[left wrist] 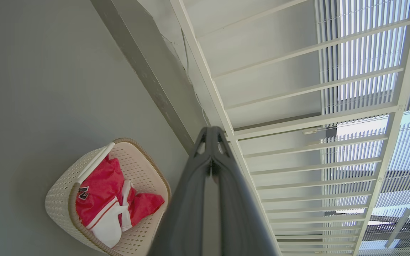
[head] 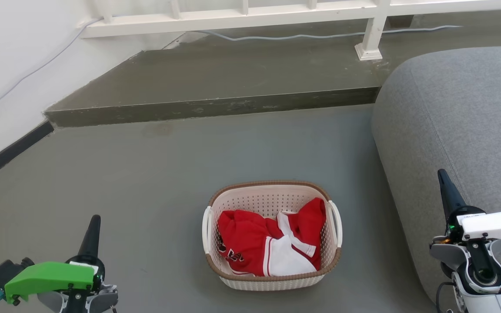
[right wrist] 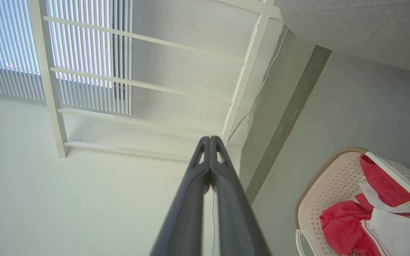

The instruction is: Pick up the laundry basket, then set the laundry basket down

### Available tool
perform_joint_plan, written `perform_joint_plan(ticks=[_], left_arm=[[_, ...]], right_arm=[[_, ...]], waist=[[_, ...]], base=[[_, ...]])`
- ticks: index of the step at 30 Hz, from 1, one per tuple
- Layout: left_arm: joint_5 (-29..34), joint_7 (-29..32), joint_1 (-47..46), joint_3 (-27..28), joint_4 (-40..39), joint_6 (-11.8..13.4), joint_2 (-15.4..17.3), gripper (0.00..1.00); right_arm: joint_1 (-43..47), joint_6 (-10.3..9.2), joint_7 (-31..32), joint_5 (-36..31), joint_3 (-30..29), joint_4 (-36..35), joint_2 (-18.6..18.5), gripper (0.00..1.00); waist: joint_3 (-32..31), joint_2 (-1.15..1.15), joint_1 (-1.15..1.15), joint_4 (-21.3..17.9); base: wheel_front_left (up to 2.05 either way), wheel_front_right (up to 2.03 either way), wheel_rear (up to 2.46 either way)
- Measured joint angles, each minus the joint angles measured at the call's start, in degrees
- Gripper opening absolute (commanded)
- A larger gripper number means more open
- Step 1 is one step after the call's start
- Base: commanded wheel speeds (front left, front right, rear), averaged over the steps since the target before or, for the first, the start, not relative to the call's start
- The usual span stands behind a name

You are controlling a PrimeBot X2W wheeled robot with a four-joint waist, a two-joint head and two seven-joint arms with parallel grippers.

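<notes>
Both left fingers [left wrist: 190,199] and right fingers [right wrist: 190,199] pressed together — tapered, perforated rounded laundry basket [head: 272,199], woven-look rim [head: 268,183]

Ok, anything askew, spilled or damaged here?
Nothing stands out. The laundry basket sits upright on the floor, red and white clothing inside, none spilled. The left gripper and right gripper are shut, clear of it.

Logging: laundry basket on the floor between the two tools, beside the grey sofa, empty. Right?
Not empty: the head view shows the laundry basket holding a red and white garment. Otherwise right: on the floor, between left tool and right tool, beside the grey sofa.
</notes>
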Motion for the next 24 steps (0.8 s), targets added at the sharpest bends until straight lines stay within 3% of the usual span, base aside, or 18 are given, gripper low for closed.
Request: perform_joint_plan(ticks=[24], left_arm=[[-14.0,4.0,-1.0,3.0,1.0,-0.6,0.1,0.00]], right_arm=[[0.0,0.58,4.1,14.4,-4.0,-0.5,1.1,0.00]], waist=[[-0.7,0.00,0.00,0.3]], base=[[0.00,0.00,0.00]])
